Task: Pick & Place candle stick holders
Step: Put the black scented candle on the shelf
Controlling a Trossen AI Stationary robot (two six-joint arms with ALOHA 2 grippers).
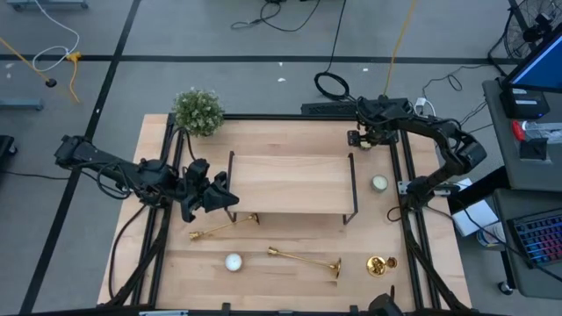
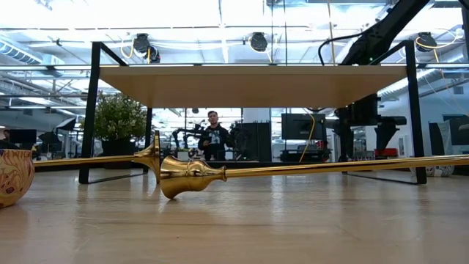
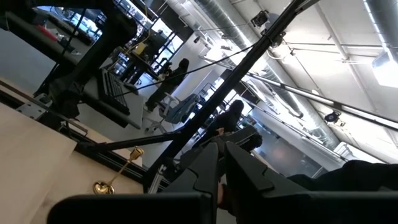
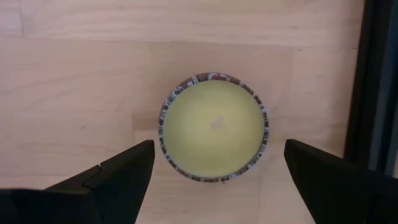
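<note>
Two gold candle stick holders are lying on their sides on the wooden table (image 1: pixel 290 285), in front of a wooden shelf (image 1: pixel 290 183) with a black wire frame. One candle stick holder (image 1: pixel 222 228) is resting just below the shelf's front left leg, its stem angled toward the front; the other candle stick holder (image 1: pixel 306 260) is lying nearer the front edge, to the right of a small white candle (image 1: pixel 233 262). In the low view their flared ends are appearing to meet under the shelf, though the high view shows them apart.

The left end effector (image 1: pixel 230 198) is hovering beside the shelf's left front leg, well above the nearer holder, with its fingers (image 3: pixel 214 168) pressed nearly together and nothing between them.

The right end effector (image 4: pixel 214 171) is hanging straight over a yellowish candle (image 4: pixel 214 127) in a patterned cup, which is sitting on the table to the right of the shelf; its two fingers are spread wide to either side of the candle, gripping nothing.

A third gold candle stick holder is standing upright near the table's front right, and a small green plant (image 1: pixel 198 111) is sitting at the back left corner. A person (image 2: pixel 213 138) is standing in the room beyond.
</note>
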